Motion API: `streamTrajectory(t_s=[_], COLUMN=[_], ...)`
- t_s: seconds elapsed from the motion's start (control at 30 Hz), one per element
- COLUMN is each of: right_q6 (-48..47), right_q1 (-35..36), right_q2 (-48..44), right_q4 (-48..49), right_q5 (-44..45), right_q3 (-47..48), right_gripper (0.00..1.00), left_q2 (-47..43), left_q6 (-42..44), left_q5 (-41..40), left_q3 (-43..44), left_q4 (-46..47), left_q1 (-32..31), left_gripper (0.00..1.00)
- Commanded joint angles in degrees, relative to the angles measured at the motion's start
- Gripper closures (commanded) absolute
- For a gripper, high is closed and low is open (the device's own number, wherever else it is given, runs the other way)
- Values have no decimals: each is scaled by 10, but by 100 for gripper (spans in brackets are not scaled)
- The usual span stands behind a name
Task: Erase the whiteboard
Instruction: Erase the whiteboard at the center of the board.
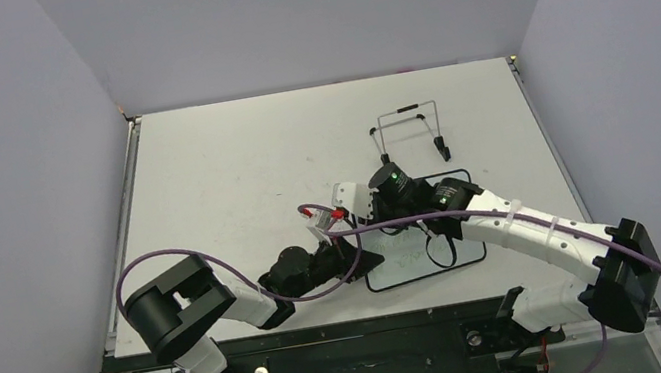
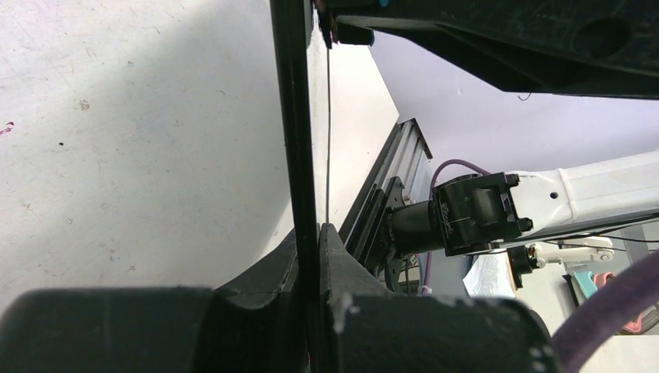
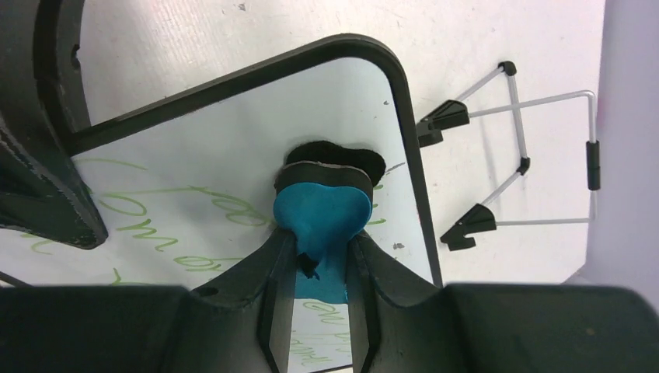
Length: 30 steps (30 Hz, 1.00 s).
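The whiteboard (image 3: 233,155), clamped at its left edge by the left claw (image 2: 309,249) for steadiness, is pressed by the eraser (image 3: 322,210) grasped in the right claw (image 3: 320,260) over green writing (image 3: 155,225).

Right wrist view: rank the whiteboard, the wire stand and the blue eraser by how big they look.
1. whiteboard: largest, and part of it is cut off by the picture's edge.
2. stand: second by its outline, though it is only thin wire.
3. eraser: smallest, even though it is nearest the camera.
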Motion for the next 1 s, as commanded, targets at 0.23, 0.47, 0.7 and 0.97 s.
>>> streamTrajectory(t_s=[0.23, 0.47, 0.7, 0.97], right_q6=[-14, 38, 37, 37], right_q1=[14, -58, -116, -94], right_q2=[-5, -11, -43, -37], right_q4=[-10, 15, -5, 8], right_q5=[-118, -119, -199, -131], right_q3=[1, 28, 54, 38], right_gripper=[100, 100, 100, 100], left_q2=[-21, -26, -24, -25], left_q6=[35, 38, 38, 38], left_q5=[15, 10, 10, 11], left_q3=[8, 8, 10, 13], left_q4=[49, 36, 36, 30], left_q1=[-4, -4, -4, -6], left_gripper=[100, 100, 100, 100])
